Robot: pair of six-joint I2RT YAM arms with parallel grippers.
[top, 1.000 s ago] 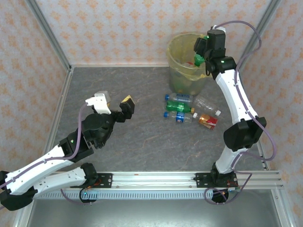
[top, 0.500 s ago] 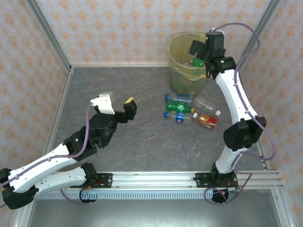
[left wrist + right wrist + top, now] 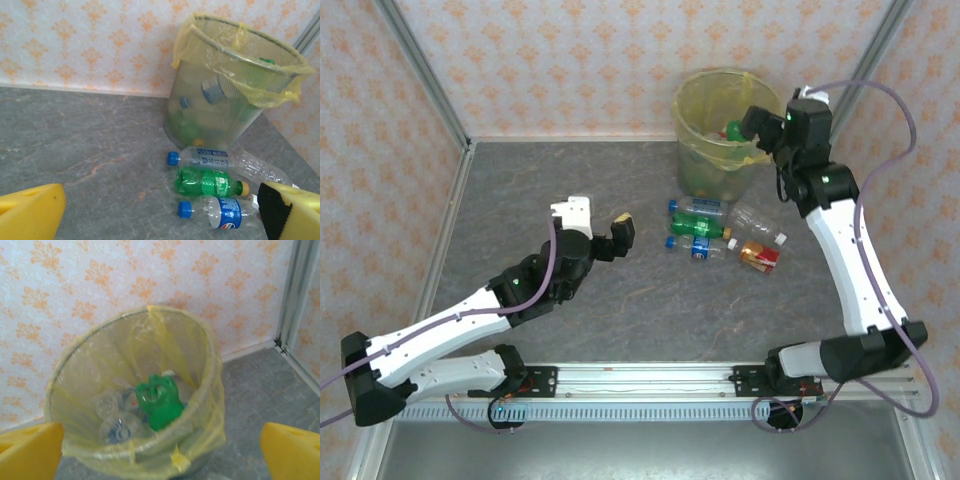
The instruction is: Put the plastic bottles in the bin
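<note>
Bottles (image 3: 210, 182) on the table are judged nearest the left claw (image 3: 160, 215)
They are laid crosswise just ahead of it; it and the right claw (image 3: 160, 450) are spread open, empty.

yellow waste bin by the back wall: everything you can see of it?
The round pale-yellow waste bin stands upright on the grey table, close to the patterned back wall. Its side looks like fine translucent mesh. A thin yellow plastic bag lines it and folds, crumpled, over the rim. Several plastic bottles lie inside, with a green bottle on top.

Left tool (image 3: 598, 222) and right tool (image 3: 765, 125) both have jaws spread wide.
</note>
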